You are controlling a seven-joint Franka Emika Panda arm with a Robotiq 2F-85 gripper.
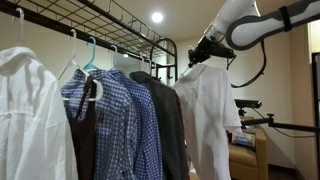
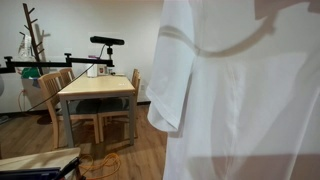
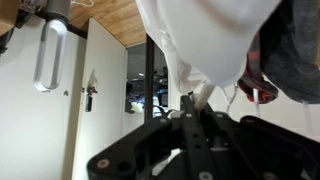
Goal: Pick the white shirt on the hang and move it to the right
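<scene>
Beyond the rack (image 1: 135, 25), arm (image 1: 262, 22) bent downward, jaws tight on white shirt (image 1: 205, 100).

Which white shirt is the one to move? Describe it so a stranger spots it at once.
Follow the black clothes rail to the end nearest the robot arm. The white shirt hangs last there, beside the dark jacket, with the gripper shut at its top. The collared shirt at the far end is white too but bigger, and the checked shirts between are blue.

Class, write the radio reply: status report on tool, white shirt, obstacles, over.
Tool shut on white shirt near its top. Shirt hanging beside dark jacket. No obstacle seen beyond it.
</scene>
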